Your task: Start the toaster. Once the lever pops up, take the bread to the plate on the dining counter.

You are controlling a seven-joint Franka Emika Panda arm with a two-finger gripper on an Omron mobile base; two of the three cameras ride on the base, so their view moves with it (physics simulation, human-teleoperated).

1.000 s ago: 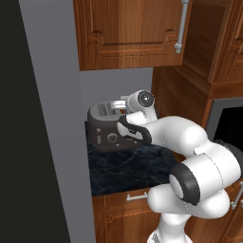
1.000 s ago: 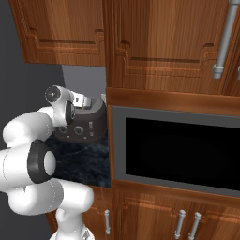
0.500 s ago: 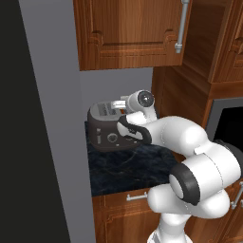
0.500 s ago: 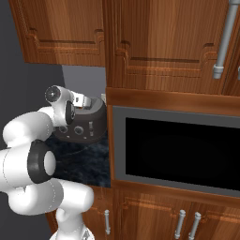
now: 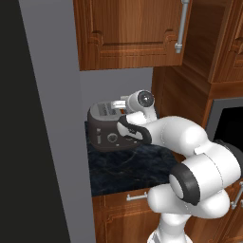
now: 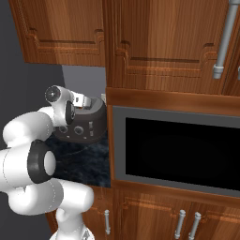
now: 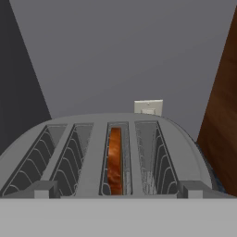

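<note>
Your gripper hovers wide open and empty just above the toaster on the dark counter, the bread sunk in its third slot, a wall outlet behind.

glossy white rounded arm, dark joint rings, round end cap

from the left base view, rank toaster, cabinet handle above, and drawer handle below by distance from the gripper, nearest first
1. Toaster: right under the gripper.
2. Drawer handle: below, on the counter front.
3. Cabinet handle: up high, to the right.
</note>
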